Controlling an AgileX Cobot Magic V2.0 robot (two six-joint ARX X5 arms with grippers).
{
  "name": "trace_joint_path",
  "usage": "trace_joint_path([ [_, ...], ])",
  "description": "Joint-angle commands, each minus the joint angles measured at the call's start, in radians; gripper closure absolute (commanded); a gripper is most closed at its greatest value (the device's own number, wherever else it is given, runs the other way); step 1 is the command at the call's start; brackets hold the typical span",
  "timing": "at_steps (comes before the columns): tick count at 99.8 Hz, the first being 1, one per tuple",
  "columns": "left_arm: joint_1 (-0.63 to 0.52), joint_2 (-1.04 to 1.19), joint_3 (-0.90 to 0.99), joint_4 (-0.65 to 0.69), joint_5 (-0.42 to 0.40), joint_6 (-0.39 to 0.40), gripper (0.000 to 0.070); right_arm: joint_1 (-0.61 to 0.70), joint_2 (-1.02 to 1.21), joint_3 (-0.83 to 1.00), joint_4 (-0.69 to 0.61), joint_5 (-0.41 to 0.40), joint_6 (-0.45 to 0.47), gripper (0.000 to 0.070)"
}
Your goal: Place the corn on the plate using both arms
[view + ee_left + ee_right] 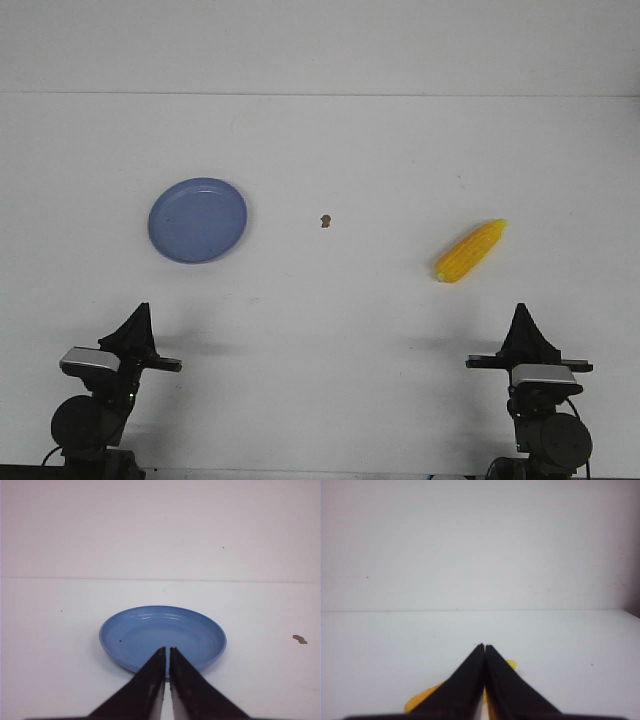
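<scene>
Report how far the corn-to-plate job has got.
Nothing looks done: the corn lies on the table, far right of the empty plate. Nothing is in hand; left end effector and right end effector are shut, empty, near the front edge. Grasp, carry and placement remain.

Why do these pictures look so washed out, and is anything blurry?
Front view: even bright light on the white table, soft shadows by the corn and plate. Left wrist view: plate fairly sharp, faint glare inside. Right wrist view: closed right claw hides most of the soft-looking corn.
</scene>
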Motion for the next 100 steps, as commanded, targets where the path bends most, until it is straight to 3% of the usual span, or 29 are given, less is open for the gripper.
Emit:
trace_joint_path([
  [1, 0.001, -0.001, -0.020, 0.010, -0.002, 0.005, 0.0688, 0.001, 0.000, -0.002, 0.010, -0.001, -0.005, 0.0700],
  [79, 0.001, -0.001, -0.009, 0.018, -0.002, 0.002, 0.0688, 0.001, 0.000, -0.002, 0.040, 0.000, -0.004, 0.0700],
  [100, 0.001, 0.005, 0.098, -0.024, -0.003, -0.117, 0.0688, 0.001, 0.000, 0.057, -0.016, 0.001, 0.069, 0.0700],
])
